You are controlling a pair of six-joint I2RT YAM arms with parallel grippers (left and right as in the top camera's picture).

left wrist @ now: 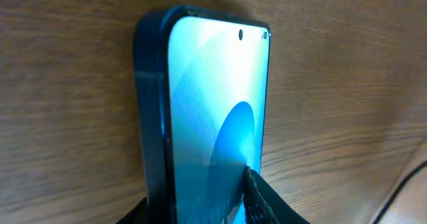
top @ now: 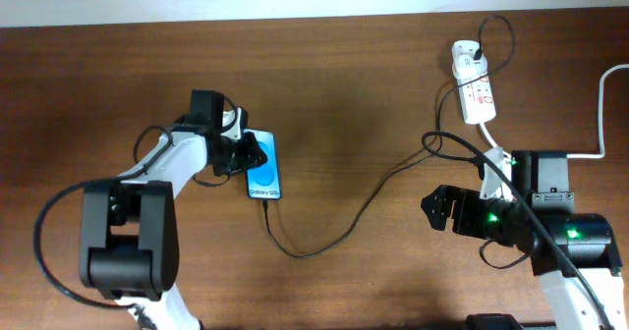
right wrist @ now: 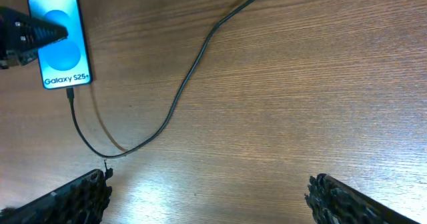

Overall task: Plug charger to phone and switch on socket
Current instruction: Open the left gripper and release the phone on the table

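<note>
- Overhead: the left hand holds the phone [top: 265, 169] up off the tabletop [top: 354, 75]. The charger [top: 295, 254] loops from the phone's lower end out to the socket [top: 476, 82], which sits well apart from the phone on the right arm's side. The lead looks seated, so I judge the switch is the step in hand. I'd carry the right hand [top: 430, 210] further from the phone, up over the socket. Then I'd press one fingertip squarely on a red rocker (clear of the slack cable).
- Left wrist: the left hand [left wrist: 200, 207] is part closed at the phone's side. One finger [left wrist: 257, 197] lies against the screen's edge, steadying the phone.
- Right wrist: my right fingers [right wrist: 67, 201] are spread wide and hold nothing. They hover well apart from the phone.
</note>
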